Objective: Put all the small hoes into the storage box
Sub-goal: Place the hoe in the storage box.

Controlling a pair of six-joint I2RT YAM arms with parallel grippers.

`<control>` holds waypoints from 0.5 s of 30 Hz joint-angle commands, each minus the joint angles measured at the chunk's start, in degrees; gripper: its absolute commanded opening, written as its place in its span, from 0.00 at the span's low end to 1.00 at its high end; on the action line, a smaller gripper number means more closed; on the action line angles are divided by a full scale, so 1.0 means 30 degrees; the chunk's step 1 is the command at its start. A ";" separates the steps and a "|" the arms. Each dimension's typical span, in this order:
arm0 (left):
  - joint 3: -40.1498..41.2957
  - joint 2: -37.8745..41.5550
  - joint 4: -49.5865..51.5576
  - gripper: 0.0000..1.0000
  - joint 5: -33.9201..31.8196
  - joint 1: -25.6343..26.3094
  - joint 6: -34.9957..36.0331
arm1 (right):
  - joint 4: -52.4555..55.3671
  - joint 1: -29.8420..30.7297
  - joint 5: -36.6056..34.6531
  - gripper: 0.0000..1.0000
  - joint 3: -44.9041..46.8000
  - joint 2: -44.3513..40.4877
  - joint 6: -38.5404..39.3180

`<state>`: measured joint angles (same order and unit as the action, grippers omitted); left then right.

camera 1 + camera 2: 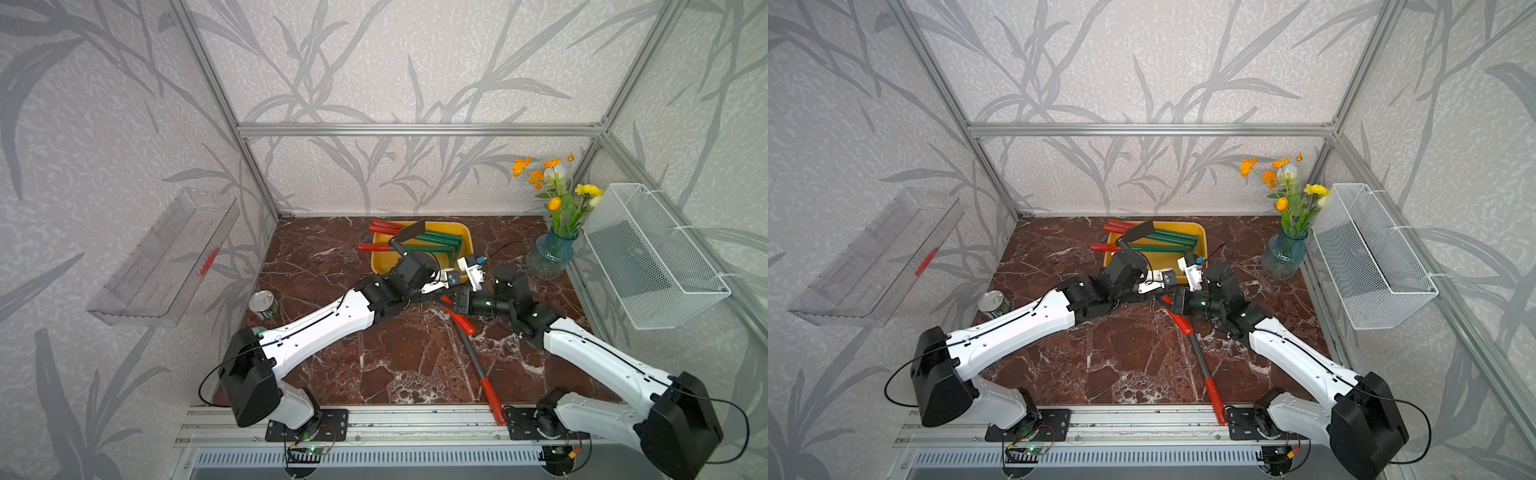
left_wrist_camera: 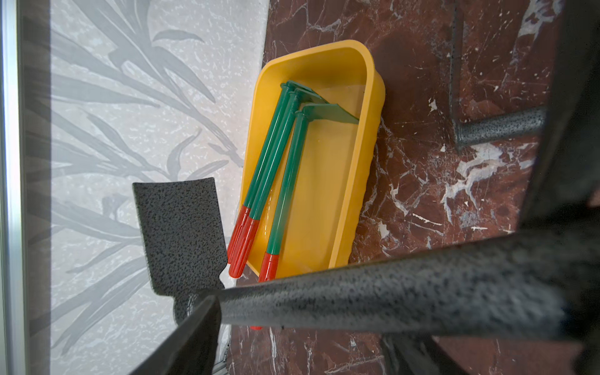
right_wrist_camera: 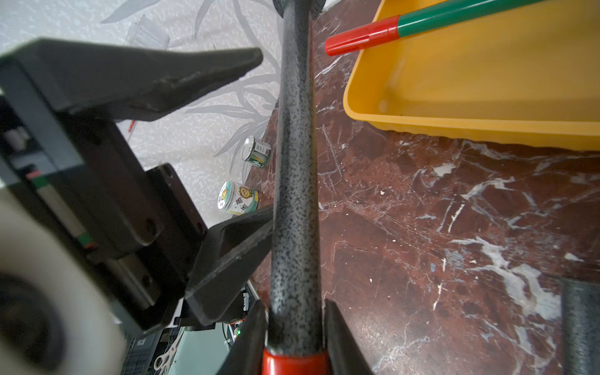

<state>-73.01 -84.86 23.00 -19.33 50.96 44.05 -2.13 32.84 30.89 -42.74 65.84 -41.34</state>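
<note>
Leaf-patterned wallpaper is closing in a red marble tabletop [image 1: 395, 374] on three sides. Near its left edge a tin can [image 1: 264, 304] is standing, apart from the work. Further right, the left gripper [image 3: 264, 139] is reaching around a speckled grey shaft with its fingers spread, one touching the shaft and the other clear of it. That shaft belongs to the small hoe [image 1: 412, 231], which is being held off the surface. Its blade is hanging over or just beside the left end of the storage box [image 1: 382, 259]; which of the two is not clear.

The box is sitting at the middle of the back edge and is already holding three green-shafted hoes [image 1: 436, 243]. The right gripper [image 1: 454, 300] is pinching the hoe's red grip near its upper end. By the look of it, the lift is done and the carry is nearly done, while lowering into the box and letting go are remaining. A second grey tool [image 1: 473, 357] is lying toward the front edge, and a vase [image 1: 550, 255] is standing near the back right corner.
</note>
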 commanded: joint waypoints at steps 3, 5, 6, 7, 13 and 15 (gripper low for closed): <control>0.0987 0.2274 -0.3695 0.81 0.1152 0.0096 -0.6333 | -0.1410 0.0187 -0.3493 0.00 -0.1111 -0.0011 0.0689; 0.1841 0.3193 -0.4848 0.82 0.0462 -0.0008 -0.8984 | -0.2576 0.0208 -0.4447 0.00 -0.0902 0.0238 0.0358; 0.1973 0.3625 -0.4601 0.82 0.1097 -0.0351 -1.0776 | -0.3698 0.0248 -0.4735 0.00 -0.0636 0.0328 0.0080; 0.2318 0.4034 -0.4799 0.82 0.1364 -0.0543 -1.1975 | -0.4748 0.0245 -0.4943 0.00 -0.0289 0.0408 -0.0320; 0.5581 0.5895 -0.8527 0.81 0.6775 -0.4346 -2.2728 | -1.2827 0.0578 -0.5502 0.00 0.2507 0.0860 -0.3323; 0.6265 0.5682 -1.0031 0.79 0.8249 -0.5259 -2.5701 | -1.4545 0.0681 -0.5491 0.00 0.2971 0.0871 -0.3754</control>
<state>-57.06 -67.18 1.23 -5.28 38.11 -11.99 -24.69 34.15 16.21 -34.50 69.10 -49.78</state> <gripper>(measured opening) 0.792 0.280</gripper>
